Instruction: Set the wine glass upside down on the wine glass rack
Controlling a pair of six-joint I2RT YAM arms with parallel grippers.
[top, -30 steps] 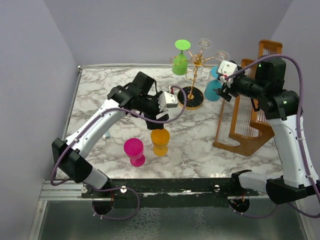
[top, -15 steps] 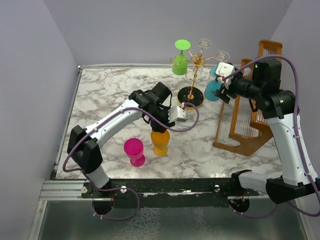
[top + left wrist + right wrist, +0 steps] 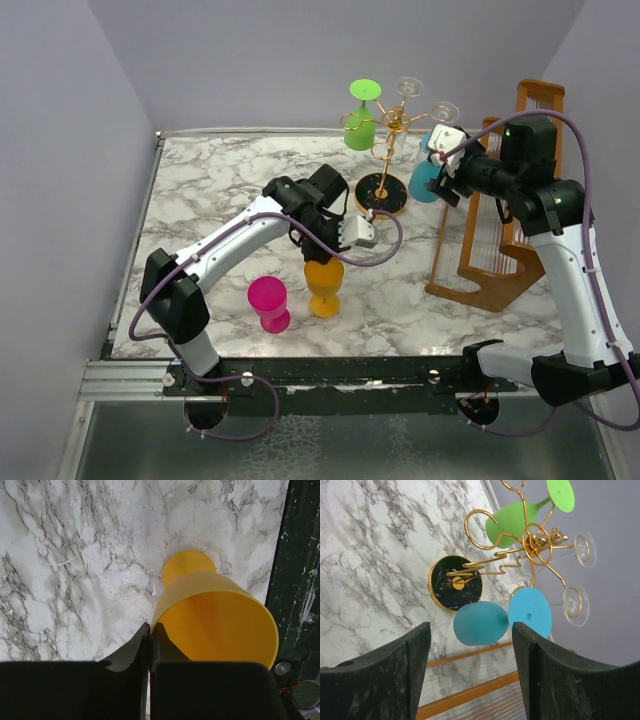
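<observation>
An orange wine glass [image 3: 323,287] stands upright on the marble table; it fills the middle right of the left wrist view [image 3: 220,615]. My left gripper [image 3: 320,260] [image 3: 150,631] is shut on its rim, one finger inside the bowl and one outside. The gold wine glass rack [image 3: 388,150] [image 3: 537,542] stands at the back on its round black base [image 3: 381,195]. A blue glass [image 3: 425,180] [image 3: 480,623] hangs upside down from it. My right gripper [image 3: 442,168] [image 3: 471,627] is open just short of the blue glass, touching nothing.
A green glass [image 3: 360,125] and two clear glasses [image 3: 408,88] also hang on the rack. A pink glass [image 3: 268,303] stands left of the orange one. A brown wooden slatted frame [image 3: 500,240] stands at the right, under my right arm.
My left arm came down over the orange glass and its jaws closed on the rim. The right arm has barely moved.
</observation>
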